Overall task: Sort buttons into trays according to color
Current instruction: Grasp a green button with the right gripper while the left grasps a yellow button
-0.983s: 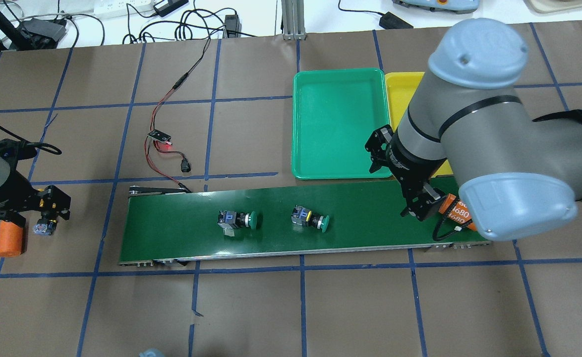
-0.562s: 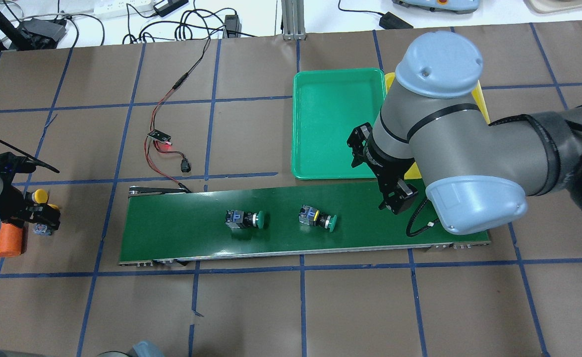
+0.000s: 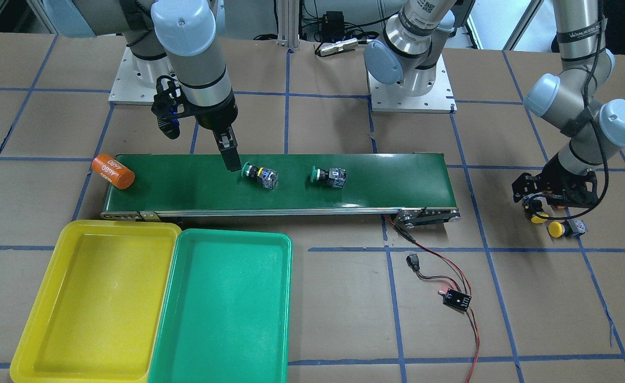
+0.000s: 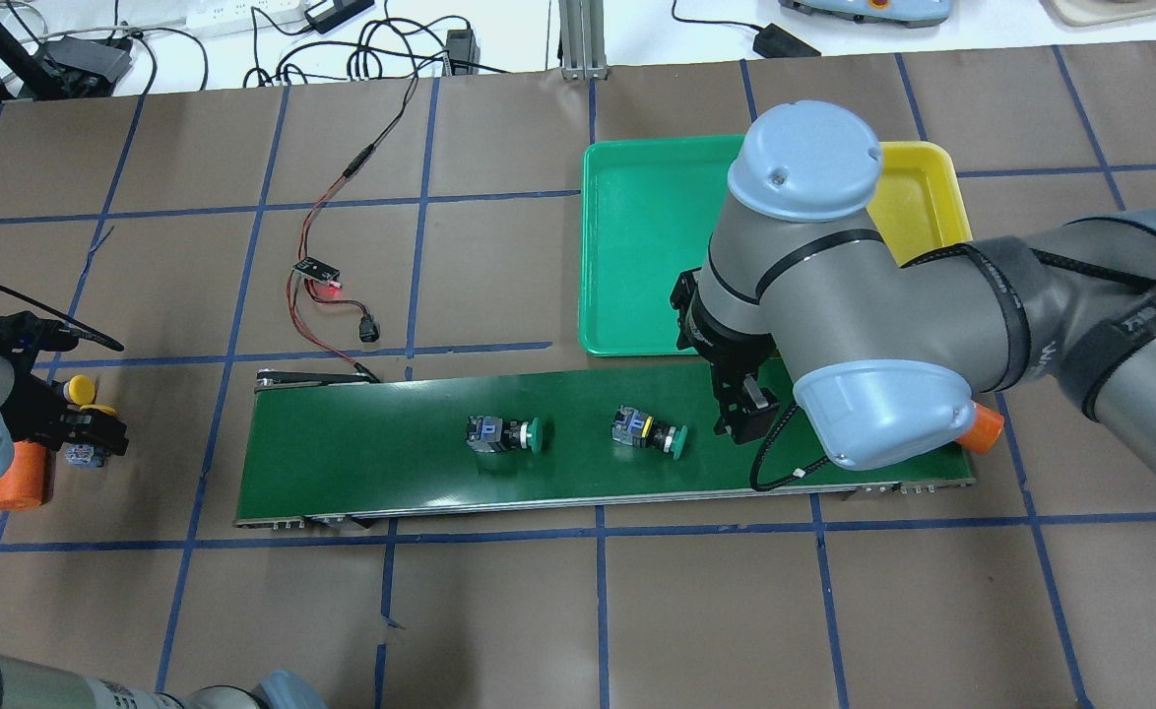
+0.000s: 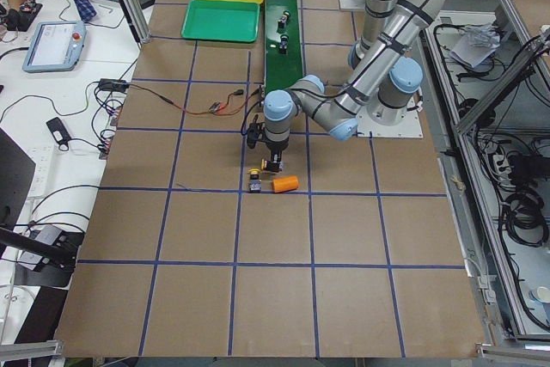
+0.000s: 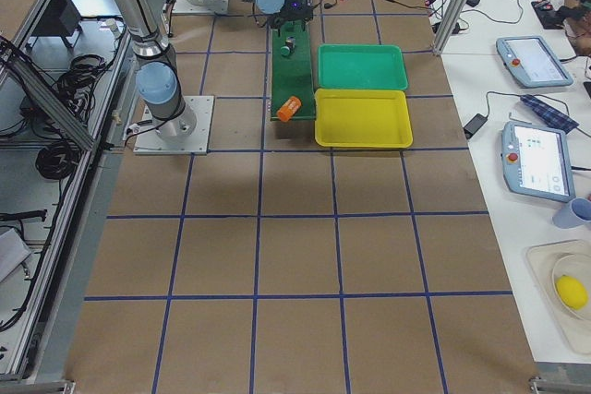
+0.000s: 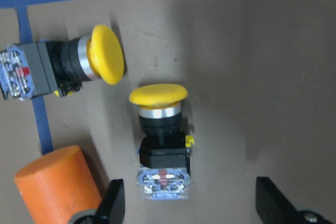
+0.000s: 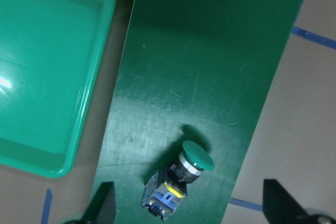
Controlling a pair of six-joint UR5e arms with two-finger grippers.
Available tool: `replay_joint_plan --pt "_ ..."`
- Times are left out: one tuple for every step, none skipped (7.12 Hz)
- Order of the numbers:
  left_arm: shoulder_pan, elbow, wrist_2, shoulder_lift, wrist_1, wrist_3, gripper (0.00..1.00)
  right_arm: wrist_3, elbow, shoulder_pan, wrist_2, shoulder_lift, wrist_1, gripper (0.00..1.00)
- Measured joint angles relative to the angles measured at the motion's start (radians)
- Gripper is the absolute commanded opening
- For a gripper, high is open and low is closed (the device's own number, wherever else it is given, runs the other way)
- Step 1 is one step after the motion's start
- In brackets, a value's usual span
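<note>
Right arm swung in along the belt (image 4: pixel 361 463) over the last second. The right gripper (image 4: pixel 741 419) now hangs above the cap of the near green button (image 4: pixel 649 434). Both green buttons crept along the belt toward that gripper in the same interval, and the second green button (image 4: pixel 506 434) trails well behind. Left arm came down toward the yellow buttons.

Right gripper: spread wide, empty. In its wrist view the near green button lies on its side, low in frame, between the two fingertips (image 8: pixel 102 203) and untouched. Height above the belt: well clear.

Left gripper (image 4: pixel 86 433): also wide open, empty. It is poised over the counter (image 4: pixel 499 611) past the belt's other end. One yellow button (image 7: pixel 157 129) lies between its fingertips, the other yellow button (image 7: pixel 68 69) is off to one side, and an orange cylinder (image 7: pixel 58 187) sits just beside them.

Trays: the green tray (image 4: pixel 637 197) and yellow tray (image 3: pixel 94 298) sit side by side, near the belt. Nothing shows in either from the front view, so all four buttons are unsorted.

Step in hand (judgement): approach for the first pick, a green button bound for the green tray.

Next move calls for:
- Centring the jaws over the black collar and contact block rather than the domed cap, which would likely slip.
- Descending and closing across the body.
- Allowing for drift in the timing if the belt is running.
- A short carry across to the green tray.
</note>
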Motion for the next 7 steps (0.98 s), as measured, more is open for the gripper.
replay_joint_plan --pt "0.0 0.0 0.0 -0.002 0.002 -0.001 0.32 0.018 0.007 0.006 0.0 0.013 -0.011 1.0" --pt "0.001 0.0 -0.001 -0.002 0.002 -0.004 0.22 0.031 0.019 0.008 0.002 0.022 -0.028 1.0" --pt "0.0 0.0 -0.001 0.0 0.002 -0.008 0.19 0.042 0.041 0.008 0.003 0.036 -0.067 1.0" --pt "-0.001 -0.002 0.0 0.006 -0.003 -0.025 0.19 0.052 0.072 0.008 0.003 0.067 -0.138 1.0" --pt "-0.005 -0.004 0.003 0.015 -0.01 -0.068 0.19 0.063 0.1 0.008 0.001 0.102 -0.218 1.0" --pt "-0.011 -0.001 0.002 0.023 -0.016 -0.142 0.19 0.07 0.116 0.008 0.0 0.123 -0.261 1.0" --pt "-0.019 0.01 -0.018 0.03 -0.031 -0.247 0.19 0.076 0.126 0.006 0.0 0.129 -0.272 1.0"
